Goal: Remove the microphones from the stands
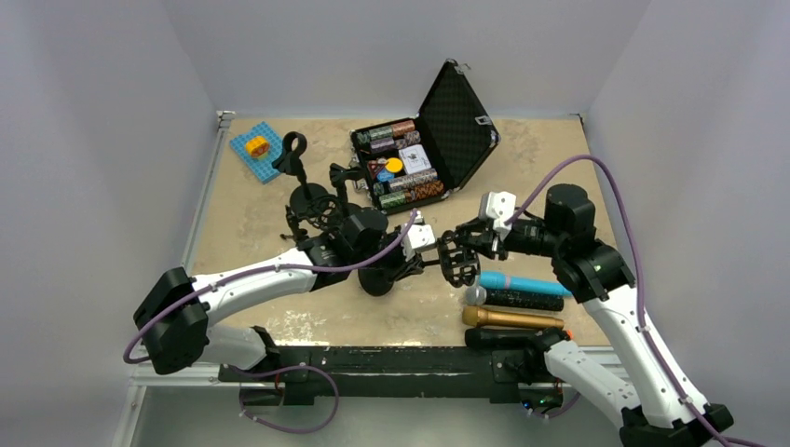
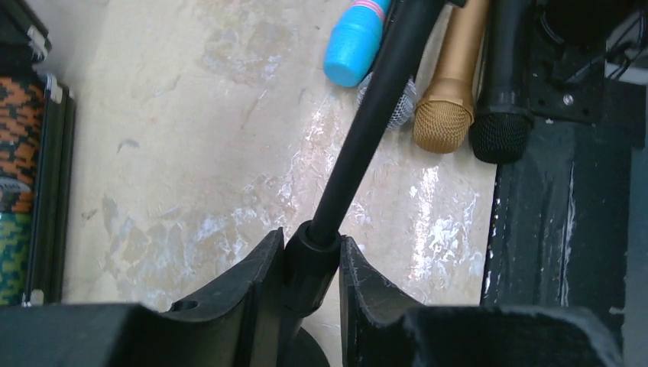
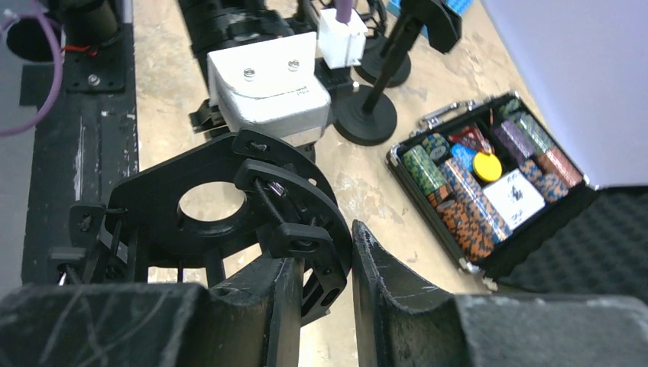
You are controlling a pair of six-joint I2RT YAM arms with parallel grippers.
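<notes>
A black microphone stand has its round base (image 1: 377, 279) on the table, and its pole (image 2: 367, 130) leans to the right. My left gripper (image 2: 312, 264) is shut on the pole's lower collar; it also shows in the top view (image 1: 402, 264). My right gripper (image 3: 340, 267) is shut on the rim of the stand's black ring-shaped shock mount (image 3: 153, 199), whose centre hole is empty. The mount also shows in the top view (image 1: 456, 261). Several microphones lie side by side on the table to the right: blue (image 1: 524, 283), black with a silver grille (image 1: 517, 298), gold (image 1: 512, 318) and black (image 1: 508, 337).
Two more black stands (image 1: 296, 163) stand at the back left, just behind my left arm. An open case of poker chips (image 1: 410, 163) sits at the back centre. A blue plate with a yellow block (image 1: 258, 149) lies at the far left. The black front rail (image 1: 391, 358) borders the near edge.
</notes>
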